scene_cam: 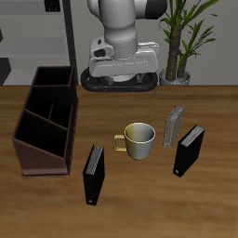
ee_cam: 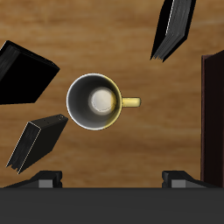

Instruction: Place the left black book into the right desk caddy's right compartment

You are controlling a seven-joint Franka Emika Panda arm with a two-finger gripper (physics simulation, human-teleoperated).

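Right now my claw [ee_cam: 112,180] hangs high over the table with its fingers [ee_cam: 44,179] spread wide, holding nothing. It looks straight down on the yellow mug [scene_cam: 138,139].

The left black book [scene_cam: 189,151] stands on edge on the wooden table [scene_cam: 139,209], near the mug and on the side away from the caddy. Its long axis runs roughly from the table's near edge toward the far edge, a little skewed. Bare wood lies all around it, toward the near edge and toward the mug. In the wrist view it [ee_cam: 24,74] shows as a dark slab beside the mug [ee_cam: 94,101].

The right desk caddy [scene_cam: 45,119] sits well apart from that book, across the mug, open-topped with inner dividers. Its wall [ee_cam: 214,114] just shows in my own view.

I count two black books, the other black book [scene_cam: 93,174] standing close to the caddy's near corner. I also count one grey book [scene_cam: 173,125] just behind the left black book, one mug and one caddy. A potted plant [scene_cam: 181,37] stands at the far edge.
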